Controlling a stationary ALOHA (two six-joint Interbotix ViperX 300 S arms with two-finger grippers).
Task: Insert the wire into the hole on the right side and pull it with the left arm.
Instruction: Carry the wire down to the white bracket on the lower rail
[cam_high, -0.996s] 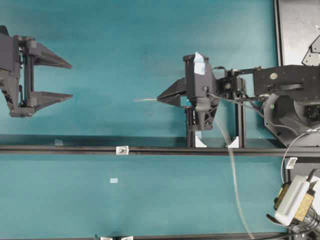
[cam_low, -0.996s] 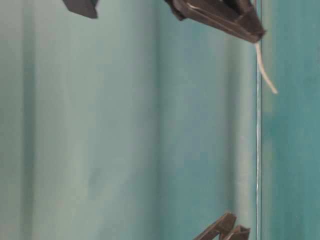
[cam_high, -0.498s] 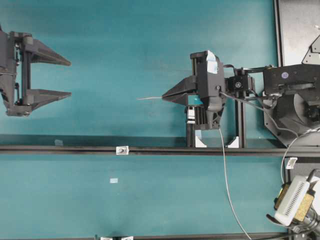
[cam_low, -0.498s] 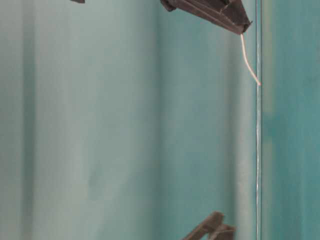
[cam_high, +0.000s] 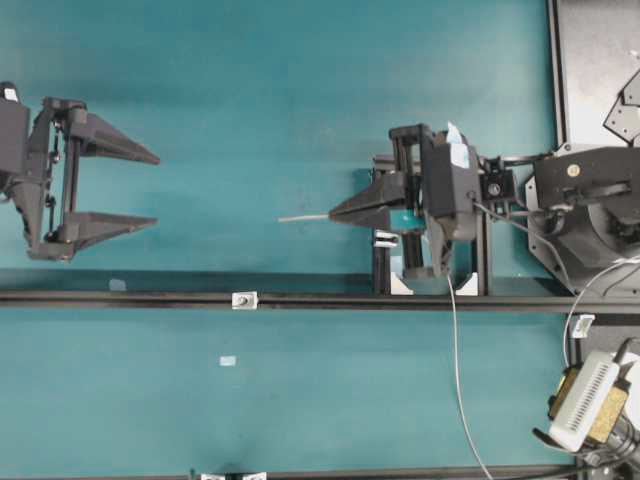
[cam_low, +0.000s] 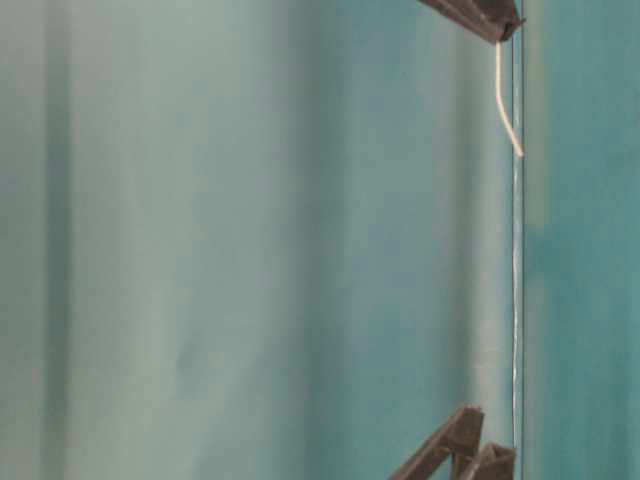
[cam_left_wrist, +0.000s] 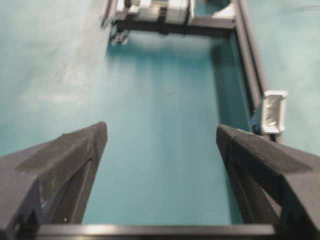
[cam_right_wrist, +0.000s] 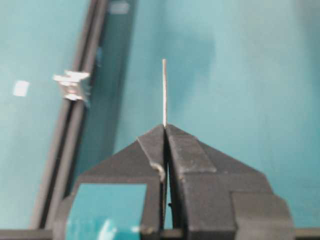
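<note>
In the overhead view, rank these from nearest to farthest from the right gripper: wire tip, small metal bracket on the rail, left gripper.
Measured from the right gripper:
1. The wire tip, sticking out just left of its closed fingertips.
2. The small metal bracket, lower left on the black rail.
3. The left gripper, far left, open.

Wire (cam_high: 303, 217): I see a thin pale strand; its short free end sticks straight out leftward from the right gripper (cam_high: 335, 214), whose jaws are pinched on it. The rest trails from behind that gripper toward the bottom edge.
Hole: I make out the small silvery bracket (cam_high: 244, 300) on the dark rail; the opening itself is too small for me to see, probably facing sideways.
Left arm (cam_high: 40, 192): I've got its jaws spread wide, holding nothing, well apart from the wire tip.
</note>
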